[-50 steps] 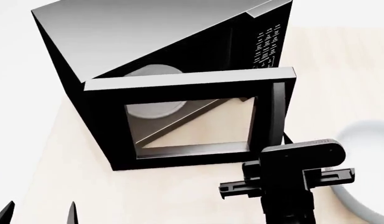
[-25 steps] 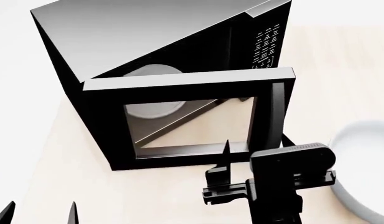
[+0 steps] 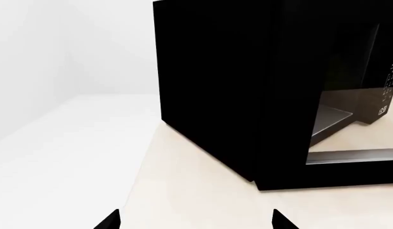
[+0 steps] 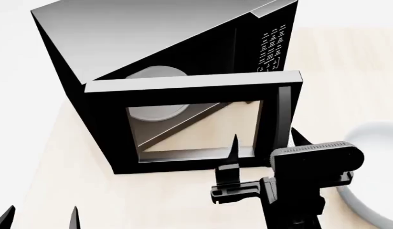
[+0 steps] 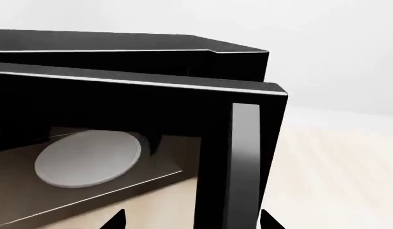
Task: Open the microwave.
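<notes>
The black microwave (image 4: 139, 33) stands on the pale table with its glass-windowed door (image 4: 183, 87) swung out from the body, hinged on the left. Its white turntable plate (image 4: 159, 112) shows through the glass. The vertical handle (image 4: 283, 114) runs down the door's right edge. My right gripper (image 4: 266, 143) is open just in front of the handle's lower end, one finger on each side of it. In the right wrist view the handle (image 5: 245, 157) lies between the tips of that gripper (image 5: 193, 220), beside the plate (image 5: 88, 157). My left gripper (image 4: 40, 219) is open and holds nothing, low at the left.
A white round dish (image 4: 375, 157) lies on the table (image 4: 75, 167) right of my right arm. The keypad (image 4: 270, 47) is on the microwave's right front. In the left wrist view the microwave's black side (image 3: 234, 95) rises ahead of the left gripper (image 3: 196, 222), by the table's left edge.
My right gripper has opened wider, and its fingers have come up on either side of the handle's lower end. Door and left arm have not moved.
</notes>
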